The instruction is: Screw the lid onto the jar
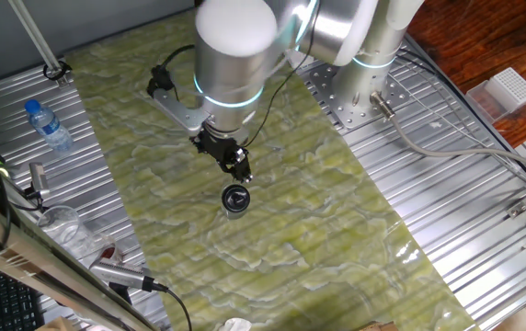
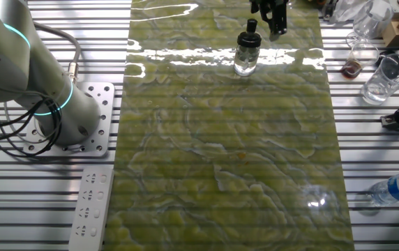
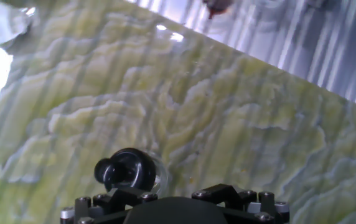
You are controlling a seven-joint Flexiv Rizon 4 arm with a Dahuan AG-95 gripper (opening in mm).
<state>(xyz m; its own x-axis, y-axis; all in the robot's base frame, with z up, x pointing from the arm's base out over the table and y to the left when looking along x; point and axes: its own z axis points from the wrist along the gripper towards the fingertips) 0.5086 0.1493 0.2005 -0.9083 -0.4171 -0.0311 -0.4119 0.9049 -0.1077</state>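
Observation:
The jar (image 2: 245, 61), small and clear, stands upright on the green marbled mat (image 2: 220, 153) with the black lid (image 2: 248, 40) sitting on its mouth. From above, the lid (image 1: 235, 197) shows a greyish centre. My gripper (image 1: 241, 173) hangs just above and beside the jar, apart from it, with nothing in it. In the other fixed view my gripper (image 2: 277, 28) is up and to the right of the lid. In the hand view the lid (image 3: 130, 169) lies low and left, over the hand's black housing (image 3: 178, 210); the fingertips are hidden.
A water bottle (image 1: 50, 129) with a blue cap stands on the slatted metal table at the left. Clear glassware (image 2: 381, 78) stands beside the mat's far end. A white power strip (image 2: 91, 206) lies by the arm's base (image 2: 81, 132). A cabled tool (image 1: 120, 276) rests near the front edge.

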